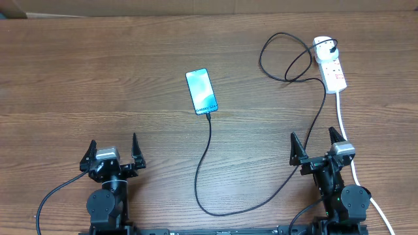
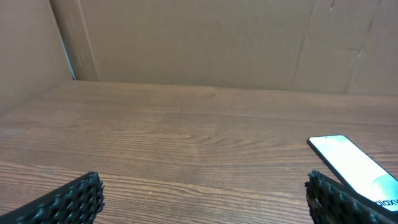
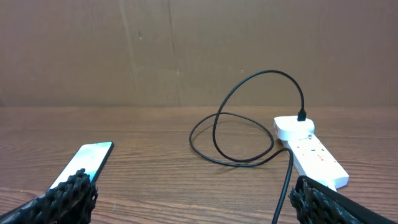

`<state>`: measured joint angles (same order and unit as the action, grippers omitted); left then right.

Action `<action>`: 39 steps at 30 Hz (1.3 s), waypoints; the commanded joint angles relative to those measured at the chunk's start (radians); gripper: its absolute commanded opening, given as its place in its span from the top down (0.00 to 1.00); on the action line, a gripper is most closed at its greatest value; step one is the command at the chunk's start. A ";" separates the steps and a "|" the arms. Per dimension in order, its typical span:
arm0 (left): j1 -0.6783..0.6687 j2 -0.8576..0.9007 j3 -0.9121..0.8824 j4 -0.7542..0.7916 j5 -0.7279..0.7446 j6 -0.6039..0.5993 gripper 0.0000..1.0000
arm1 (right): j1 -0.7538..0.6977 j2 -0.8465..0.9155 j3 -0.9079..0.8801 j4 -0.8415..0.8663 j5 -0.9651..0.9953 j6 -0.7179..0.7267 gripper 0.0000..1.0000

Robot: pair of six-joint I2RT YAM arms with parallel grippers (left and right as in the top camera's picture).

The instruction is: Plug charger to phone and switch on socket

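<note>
Charger (image 1: 210, 130) — from phone (image 1: 201, 91) to socket (image 1: 332, 68)

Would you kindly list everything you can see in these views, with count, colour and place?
phone: one, blue-cyan screen, mid-table.
charger: one, black cable, from the phone's near edge round to the socket.
socket: one, white with red marks, far right.
white cord: one, from the socket toward the near right.
table: one, brown wood, under everything.
cardboard wall: one, brown, behind the table.
left end effector: one, black, open, near left.
right end effector: one, black, open, near right.
</note>
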<state>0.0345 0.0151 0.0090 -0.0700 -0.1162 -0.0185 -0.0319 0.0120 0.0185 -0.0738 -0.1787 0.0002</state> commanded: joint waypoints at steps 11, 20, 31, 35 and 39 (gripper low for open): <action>0.004 -0.011 -0.003 0.000 0.002 0.019 0.00 | 0.005 -0.009 -0.011 0.005 0.002 0.003 0.00; 0.004 -0.011 -0.003 0.000 0.002 0.019 0.00 | 0.005 -0.009 -0.011 0.003 0.026 -0.001 0.00; 0.004 -0.011 -0.003 0.000 0.001 0.019 0.00 | 0.005 -0.009 -0.010 -0.001 0.048 -0.008 0.00; 0.004 -0.011 -0.003 0.000 0.002 0.019 0.00 | 0.005 -0.009 -0.010 0.000 0.047 -0.008 0.00; 0.004 -0.011 -0.003 0.000 0.001 0.019 0.00 | 0.005 -0.009 -0.010 0.000 0.047 -0.008 0.00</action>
<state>0.0345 0.0151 0.0090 -0.0700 -0.1162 -0.0185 -0.0319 0.0120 0.0185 -0.0753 -0.1482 -0.0036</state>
